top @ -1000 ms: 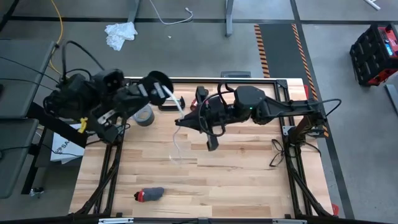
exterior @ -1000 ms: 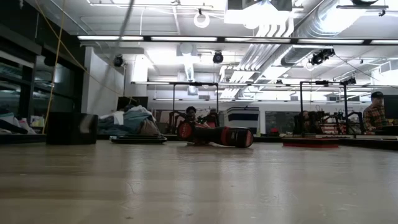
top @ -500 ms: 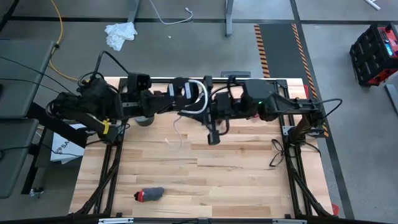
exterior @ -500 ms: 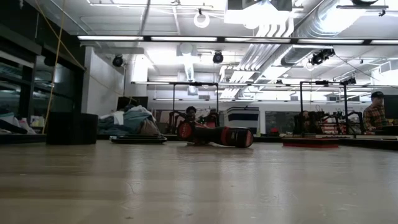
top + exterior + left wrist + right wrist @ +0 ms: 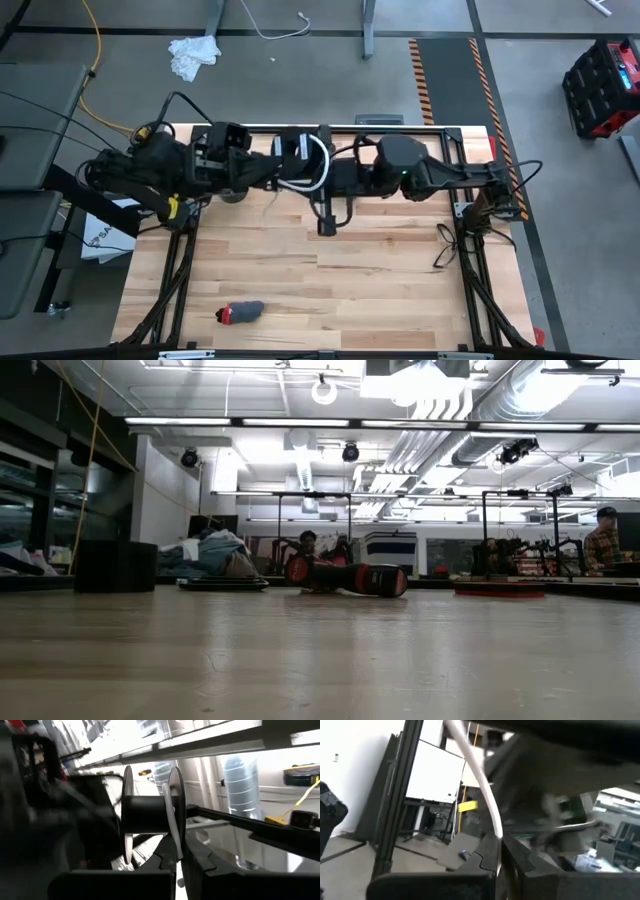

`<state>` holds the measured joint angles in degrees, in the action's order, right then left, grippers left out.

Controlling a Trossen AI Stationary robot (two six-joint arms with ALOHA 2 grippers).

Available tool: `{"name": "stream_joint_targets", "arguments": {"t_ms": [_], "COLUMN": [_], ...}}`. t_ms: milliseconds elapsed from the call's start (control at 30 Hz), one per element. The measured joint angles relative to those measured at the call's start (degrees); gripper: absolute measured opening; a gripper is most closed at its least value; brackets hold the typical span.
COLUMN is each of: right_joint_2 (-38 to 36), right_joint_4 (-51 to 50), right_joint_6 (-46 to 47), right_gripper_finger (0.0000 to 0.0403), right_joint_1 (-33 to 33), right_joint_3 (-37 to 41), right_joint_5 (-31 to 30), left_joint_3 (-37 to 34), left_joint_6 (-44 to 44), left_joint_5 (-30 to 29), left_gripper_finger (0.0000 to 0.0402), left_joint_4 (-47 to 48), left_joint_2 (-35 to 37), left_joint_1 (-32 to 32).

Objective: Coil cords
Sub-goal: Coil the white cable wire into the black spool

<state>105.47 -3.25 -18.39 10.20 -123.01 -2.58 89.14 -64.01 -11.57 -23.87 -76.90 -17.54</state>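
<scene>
Both arms have drawn in toward the table's (image 5: 400,290) far edge since a second ago, and the loose strand that trailed down onto the wood still hangs down. Left gripper (image 5: 175,862) has its fingers pressed together on the thin white cable (image 5: 318,165) beside a black spool (image 5: 150,812). Facing it, the right gripper (image 5: 497,857) is likewise clamped on the cable, which arcs between the two.

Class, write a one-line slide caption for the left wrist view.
Left tool shut on the white cable beside a black spool.
</scene>
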Motion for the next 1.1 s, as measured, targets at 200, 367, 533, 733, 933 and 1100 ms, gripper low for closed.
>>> {"name": "stream_joint_targets", "arguments": {"t_ms": [200, 367, 533, 733, 933, 1100], "right_joint_2": [-0.2, 0.5, 2.7, 3.2, 3.2, 3.2], "right_joint_4": [0.6, 3.0, 6.5, 9.8, 11.3, 11.5], "right_joint_6": [-0.1, 0.1, 0.3, 0.0, -0.1, -0.1], "right_gripper_finger": [0.0, 0.0, 0.0, 0.0, 0.0, 0.0], "right_joint_1": [-0.1, -0.2, -0.4, -1.4, -3.0, -4.0], "right_joint_3": [-0.1, -0.1, 0.0, 0.0, 0.0, 0.0], "right_joint_5": [0.3, 1.5, 3.0, 3.0, 3.3, 4.4], "left_joint_3": [0.0, 0.0, 0.0, 0.0, 0.0, 0.0], "left_joint_6": [1.5, 0.9, 0.1, -0.4, -2.8, -3.4], "left_joint_5": [-2.6, -3.5, -4.5, -4.6, -3.6, -2.4], "left_gripper_finger": [0.0, 0.0, 0.0, 0.0, 0.0, 0.0], "left_joint_4": [0.1, 0.1, 0.2, -0.1, 0.0, 0.0], "left_joint_2": [0.7, 0.6, 0.4, 0.3, 0.3, 0.3], "left_joint_1": [-2.8, -3.6, -3.6, -3.6, -4.9, -6.6]}}
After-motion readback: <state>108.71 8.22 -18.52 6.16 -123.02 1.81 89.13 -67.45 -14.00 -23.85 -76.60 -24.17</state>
